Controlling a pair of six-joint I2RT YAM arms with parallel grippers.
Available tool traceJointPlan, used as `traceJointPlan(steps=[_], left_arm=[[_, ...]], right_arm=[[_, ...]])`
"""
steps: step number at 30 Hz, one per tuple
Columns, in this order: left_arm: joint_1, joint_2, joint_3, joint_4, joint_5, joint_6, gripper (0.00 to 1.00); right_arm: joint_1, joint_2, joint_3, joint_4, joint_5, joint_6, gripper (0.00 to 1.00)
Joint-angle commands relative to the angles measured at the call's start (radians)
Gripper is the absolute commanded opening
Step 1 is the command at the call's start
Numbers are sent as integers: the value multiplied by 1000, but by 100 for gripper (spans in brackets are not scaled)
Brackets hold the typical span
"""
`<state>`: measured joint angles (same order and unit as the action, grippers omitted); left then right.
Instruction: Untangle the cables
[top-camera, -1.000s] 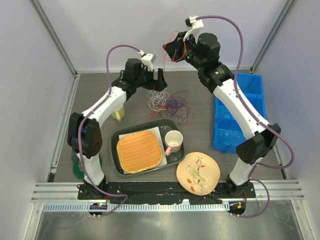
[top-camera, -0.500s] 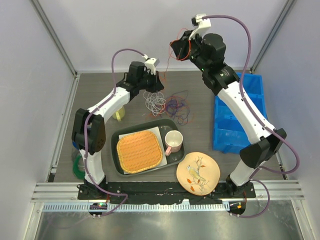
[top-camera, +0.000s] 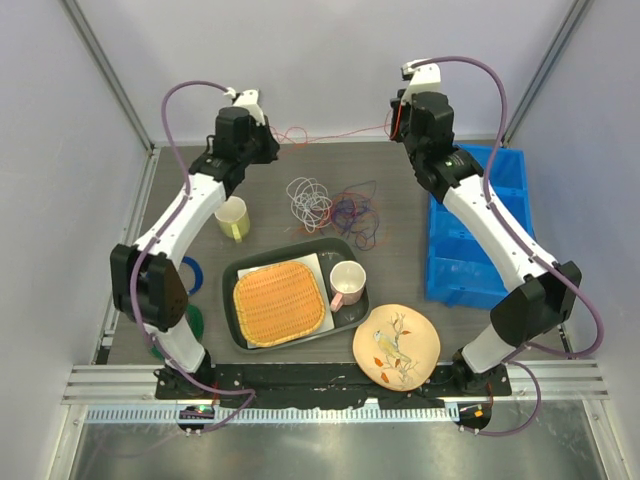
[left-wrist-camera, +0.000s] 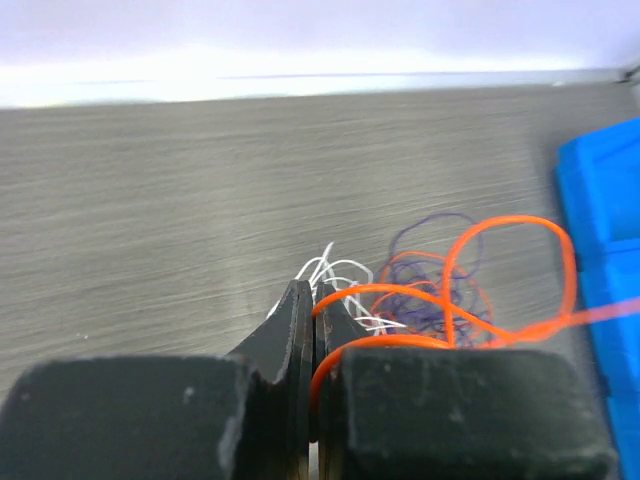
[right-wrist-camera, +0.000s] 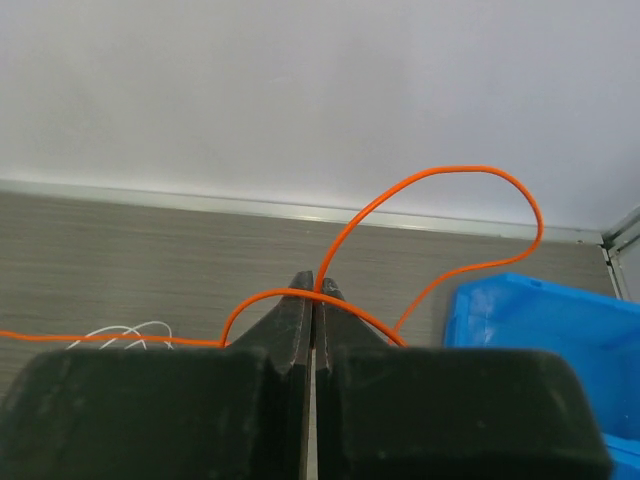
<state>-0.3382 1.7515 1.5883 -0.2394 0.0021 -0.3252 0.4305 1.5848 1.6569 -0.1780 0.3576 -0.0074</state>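
Left gripper (left-wrist-camera: 312, 300) is clamped tight, jaws pressed flat together with the orange wire (left-wrist-camera: 505, 222) pinched between them. Right gripper (right-wrist-camera: 315, 290) is clenched as well, the same orange wire nipped at its tips, one loop arching up and off to the right. From above, both arms are raised at the back of the table (top-camera: 400, 200), and that orange strand runs almost straight from one gripper to the other. Below it lies the rest of the cables: a white coil (top-camera: 312, 200) and, just beside it on the right, a purple scribble (top-camera: 355, 212). Nearer the bases, a dark tray (top-camera: 228, 300) carries a woven mat (top-camera: 278, 302) and a pink mug (top-camera: 347, 283). A yellow cup (top-camera: 232, 218) sits left of the white coil, a blue bin (top-camera: 445, 260) stands to the right, and a flowered plate (top-camera: 397, 345) lies by the right arm's base.
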Motion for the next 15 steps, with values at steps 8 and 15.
traceJointPlan(steps=[8, 15], left_arm=[[-4, -104, -37, 17, 464, 0, 100], [-16, -159, -99, -46, 455, 100, 100]], right_arm=[[-15, -91, 14, 95, -5, -57, 1], [-125, -42, 130, 46, -12, -37, 1]])
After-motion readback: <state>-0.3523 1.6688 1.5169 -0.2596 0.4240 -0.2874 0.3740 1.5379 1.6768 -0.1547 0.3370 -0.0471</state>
